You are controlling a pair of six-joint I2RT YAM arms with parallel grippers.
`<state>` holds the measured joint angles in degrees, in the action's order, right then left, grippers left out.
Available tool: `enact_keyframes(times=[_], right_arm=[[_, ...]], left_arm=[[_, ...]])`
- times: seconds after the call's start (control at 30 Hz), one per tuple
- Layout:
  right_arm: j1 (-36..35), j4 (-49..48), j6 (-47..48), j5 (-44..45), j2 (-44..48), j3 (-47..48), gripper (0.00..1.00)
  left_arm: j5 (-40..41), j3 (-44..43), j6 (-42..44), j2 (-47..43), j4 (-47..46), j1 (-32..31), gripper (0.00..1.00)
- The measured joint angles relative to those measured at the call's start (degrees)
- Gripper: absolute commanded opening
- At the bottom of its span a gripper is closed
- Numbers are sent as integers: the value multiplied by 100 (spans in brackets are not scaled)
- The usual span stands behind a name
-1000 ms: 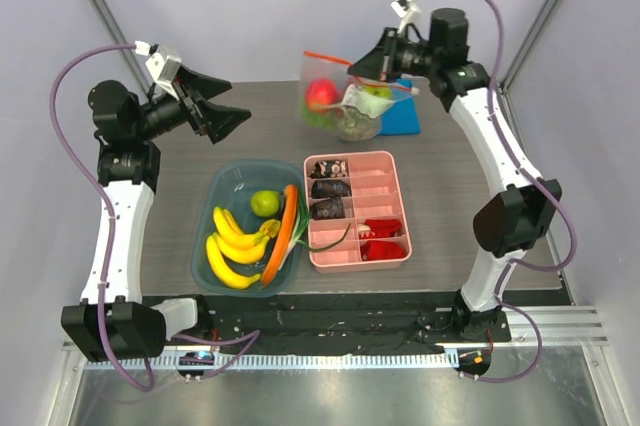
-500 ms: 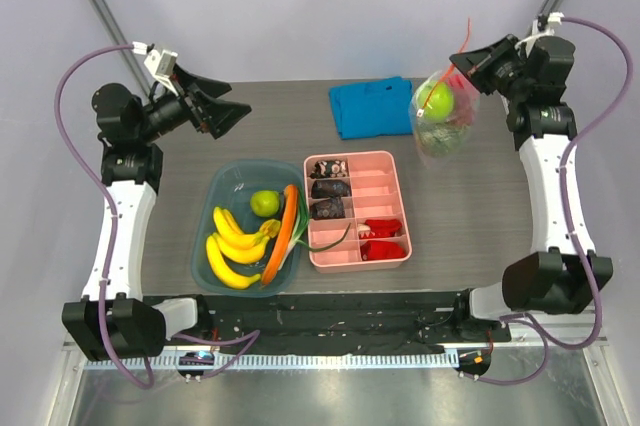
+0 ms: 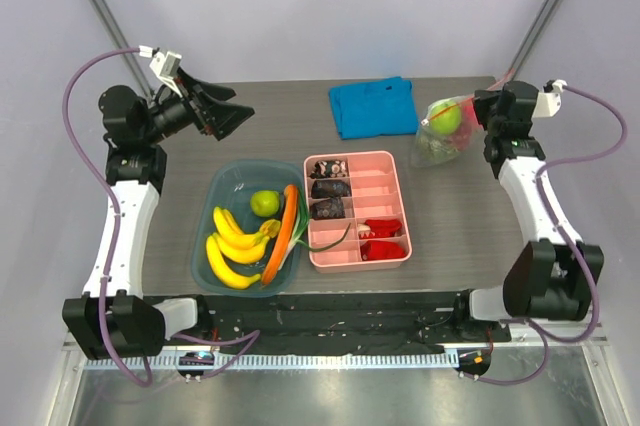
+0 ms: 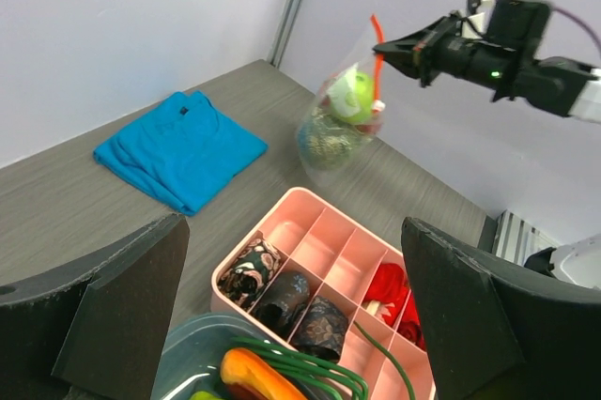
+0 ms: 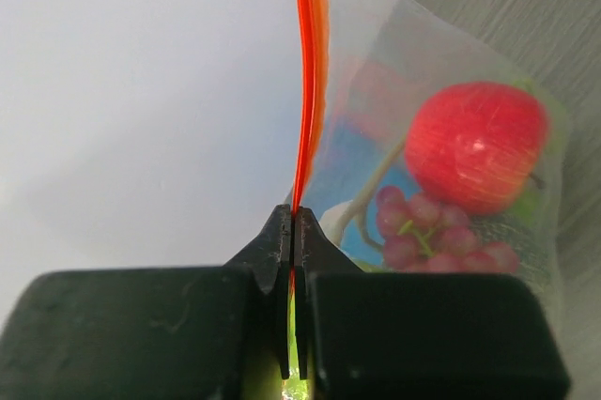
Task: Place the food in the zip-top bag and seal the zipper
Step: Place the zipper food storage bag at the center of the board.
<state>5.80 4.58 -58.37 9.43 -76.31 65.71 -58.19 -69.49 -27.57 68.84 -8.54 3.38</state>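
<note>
The clear zip-top bag (image 3: 440,141) hangs at the right side of the table, beside the blue cloth. My right gripper (image 3: 480,109) is shut on its orange-red zipper (image 5: 308,71), pinching the strip between the fingertips (image 5: 294,217). Inside the bag I see the food: a green apple (image 3: 447,116), a red fruit (image 5: 479,146), purple grapes (image 5: 423,231) and the grey-green melon (image 4: 324,137). Whether the bag's bottom touches the table is unclear. My left gripper (image 3: 232,111) hovers open over the back left, holding nothing, far from the bag (image 4: 338,118).
A folded blue cloth (image 3: 373,106) lies at the back middle. A pink divided tray (image 3: 375,186) holds rolled dark cloths and red items. Left of it, a teal bowl (image 3: 215,186) holds bananas, a lime and a carrot.
My right arm has swung the bag from the back middle out to the right side of the table and lowered it. The left arm has barely moved.
</note>
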Motion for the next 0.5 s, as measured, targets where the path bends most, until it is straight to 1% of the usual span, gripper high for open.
enact_keyframes(times=[0.13, 0.27, 0.37, 0.5], right_arm=[[-2, -758, -308, 409, -876, 177, 1], [0, -1102, -579, 625, -1412, 413, 1], [24, -1167, -859, 752, -1405, 278, 1], [168, -1141, -1204, 800, -833, -542, 1]], left_arm=[[7, 0, -57, 83, -33, -48, 100], [2, 0, -55, 175, -33, -74, 100], [2, 0, -31, 201, 2, -74, 100], [13, 31, 66, 199, 66, -74, 100]])
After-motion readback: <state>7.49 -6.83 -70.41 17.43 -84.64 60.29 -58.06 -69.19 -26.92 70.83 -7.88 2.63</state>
